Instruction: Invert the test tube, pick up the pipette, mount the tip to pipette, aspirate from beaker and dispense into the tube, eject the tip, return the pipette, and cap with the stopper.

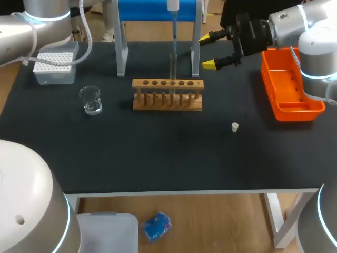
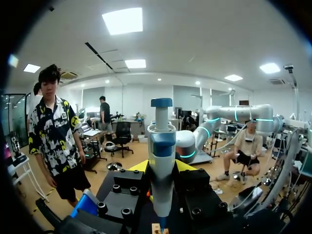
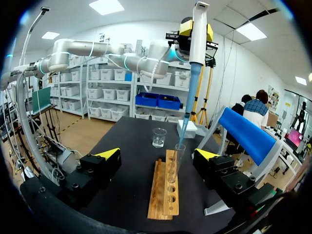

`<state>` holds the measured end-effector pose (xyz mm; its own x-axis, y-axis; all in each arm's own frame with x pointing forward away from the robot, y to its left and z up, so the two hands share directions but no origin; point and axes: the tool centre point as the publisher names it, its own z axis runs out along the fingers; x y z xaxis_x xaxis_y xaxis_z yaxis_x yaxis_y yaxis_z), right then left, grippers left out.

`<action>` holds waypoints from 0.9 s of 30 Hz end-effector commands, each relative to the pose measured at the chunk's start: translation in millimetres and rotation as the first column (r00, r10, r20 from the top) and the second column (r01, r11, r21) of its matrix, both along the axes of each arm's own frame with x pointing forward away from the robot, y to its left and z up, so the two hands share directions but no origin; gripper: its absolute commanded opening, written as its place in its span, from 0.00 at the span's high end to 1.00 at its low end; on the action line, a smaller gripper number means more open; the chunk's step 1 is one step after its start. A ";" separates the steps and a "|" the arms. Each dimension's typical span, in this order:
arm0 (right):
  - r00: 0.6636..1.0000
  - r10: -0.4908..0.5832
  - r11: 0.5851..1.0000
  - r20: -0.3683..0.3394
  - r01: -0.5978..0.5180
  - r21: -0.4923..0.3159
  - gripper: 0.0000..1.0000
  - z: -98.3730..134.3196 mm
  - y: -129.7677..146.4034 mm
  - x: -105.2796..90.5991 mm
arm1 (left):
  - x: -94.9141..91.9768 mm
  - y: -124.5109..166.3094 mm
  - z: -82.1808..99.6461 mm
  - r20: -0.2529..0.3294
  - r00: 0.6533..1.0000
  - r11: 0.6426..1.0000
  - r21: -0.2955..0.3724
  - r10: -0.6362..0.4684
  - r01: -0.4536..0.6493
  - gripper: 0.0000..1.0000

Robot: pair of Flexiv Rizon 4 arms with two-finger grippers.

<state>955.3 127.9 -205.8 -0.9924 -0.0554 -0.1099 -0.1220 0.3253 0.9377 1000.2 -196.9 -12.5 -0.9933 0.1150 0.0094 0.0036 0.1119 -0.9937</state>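
Observation:
A clear test tube (image 1: pixel 172 71) stands upright in the wooden rack (image 1: pixel 167 96) at mid-table. The pipette (image 1: pixel 172 6) hangs straight above it, its thin tip (image 3: pixel 181 127) reaching down into the tube's (image 3: pixel 175 158) mouth. My left gripper (image 2: pixel 162 168) is shut on the pipette body (image 2: pixel 162 146); the right wrist view shows that grip high up (image 3: pixel 196 30). My right gripper (image 1: pixel 212 51) is open and holds nothing, hovering to the right of the rack (image 3: pixel 165 192). The beaker (image 1: pixel 90 99) stands left of the rack. The small white stopper (image 1: pixel 235 126) lies on the mat to the front right.
A tip box (image 1: pixel 53 67) sits at the back left. An orange bin (image 1: pixel 289 87) lies at the right edge. The blue pipette stand (image 1: pixel 158 21) rises just behind the rack.

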 end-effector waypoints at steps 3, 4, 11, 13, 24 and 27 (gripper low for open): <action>1.000 0.000 1.000 0.001 0.000 0.000 0.00 0.2 -0.7 -0.6 | -1.9 2.7 -1.1 -0.002 1.000 1.000 0.003 0.005 -0.005 1.00; 1.000 0.000 1.000 0.001 0.000 0.000 0.00 0.2 -0.7 -0.6 | -2.0 2.9 -1.5 -0.003 1.000 1.000 0.004 0.006 -0.006 1.00; 1.000 0.000 1.000 0.001 0.000 0.000 0.00 0.2 -0.7 -0.6 | -1.7 3.7 -2.4 -0.005 1.000 1.000 0.005 0.008 -0.008 1.00; 1.000 0.000 1.000 0.001 0.000 0.000 0.00 0.2 -0.7 -0.6 | -1.5 4.0 -2.7 -0.006 1.000 1.000 0.005 0.008 -0.008 1.00; 1.000 0.000 1.000 0.001 0.000 0.000 0.00 0.2 -0.7 -0.6 | 2.1 5.1 -5.5 -0.010 1.000 1.000 0.010 0.012 -0.012 1.00; 1.000 0.000 1.000 0.001 0.000 0.000 0.00 0.2 -0.7 -0.6 | 3.6 5.8 -6.1 -0.010 1.000 1.000 0.011 0.016 -0.016 1.00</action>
<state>955.3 127.9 -205.8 -0.9924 -0.0554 -0.1099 -0.1220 0.3253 0.9377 1002.9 -191.3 -18.7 -0.9950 0.0981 0.0203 -0.0082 0.1224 -0.9925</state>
